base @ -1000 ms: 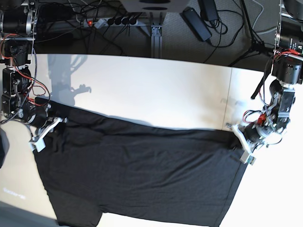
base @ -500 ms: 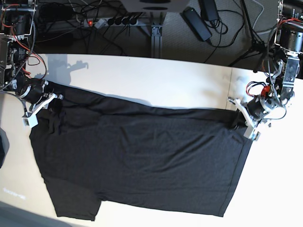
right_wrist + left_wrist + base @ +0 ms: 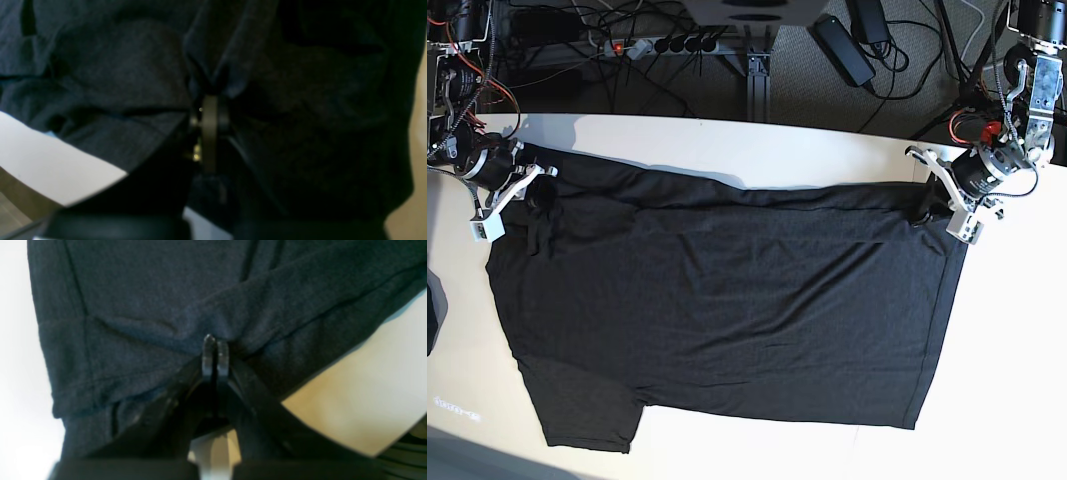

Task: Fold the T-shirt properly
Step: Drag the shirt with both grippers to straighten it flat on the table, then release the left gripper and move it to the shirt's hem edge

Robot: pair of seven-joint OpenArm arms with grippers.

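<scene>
T-shirt (image 3: 727,310), black, spread flat across the desk (image 3: 757,160), its far edge pinched at the right corner by the left tool (image 3: 939,207) and at the left by the right tool (image 3: 509,202), both clamped on cloth, evidently so it is held taut for folding.

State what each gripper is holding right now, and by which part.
Both hold the T-shirt. The left gripper is shut on its hem corner at the far edge; the right gripper is shut on bunched fabric at the far sleeve end.
</scene>
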